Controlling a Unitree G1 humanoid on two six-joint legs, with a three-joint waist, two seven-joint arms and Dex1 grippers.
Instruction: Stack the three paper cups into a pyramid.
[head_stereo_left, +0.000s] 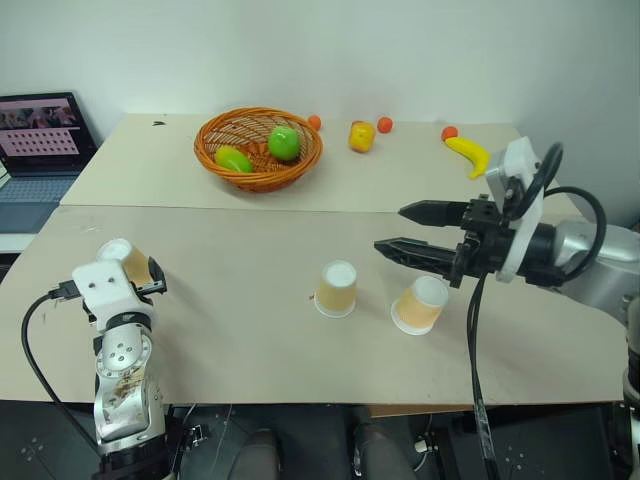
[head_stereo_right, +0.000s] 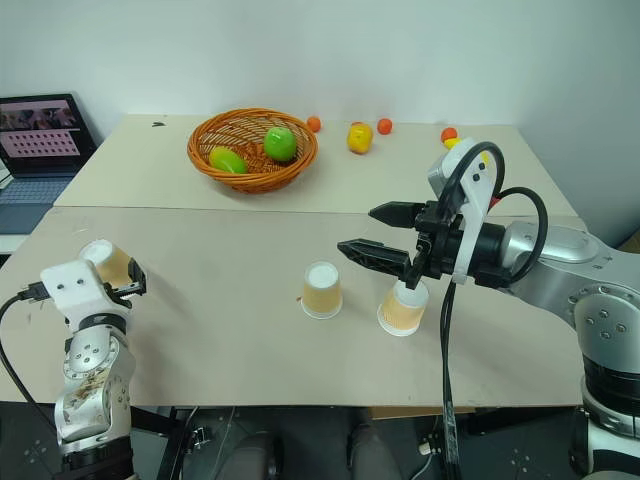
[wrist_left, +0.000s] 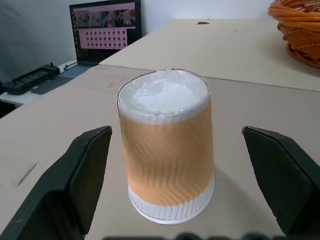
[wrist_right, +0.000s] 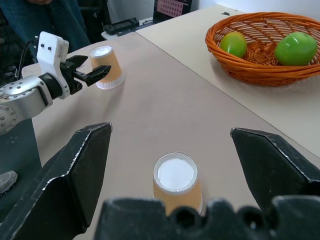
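Nearby, orange basket (head_stereo_left: 258, 150) behind cups (head_stereo_left: 336, 289); left gripper (wrist_left: 170, 175) and right gripper (head_stereo_left: 400, 229) agape, empty.

No text, label, brand or number can be read anywhere. The laptop (head_stereo_left: 38, 150), at about ten o'clock on the far left beside the table, has a lit screen (wrist_left: 105, 27) with a strip of pictures across its top and rows of small pink tiles below; any writing on it is too small to make out. The paper cups (head_stereo_left: 337, 288) carry only a wavy orange pattern, with no print. A small dark mark (head_stereo_left: 157, 124) lies on the far tabletop at about eleven o'clock; its shape cannot be read as a sign.
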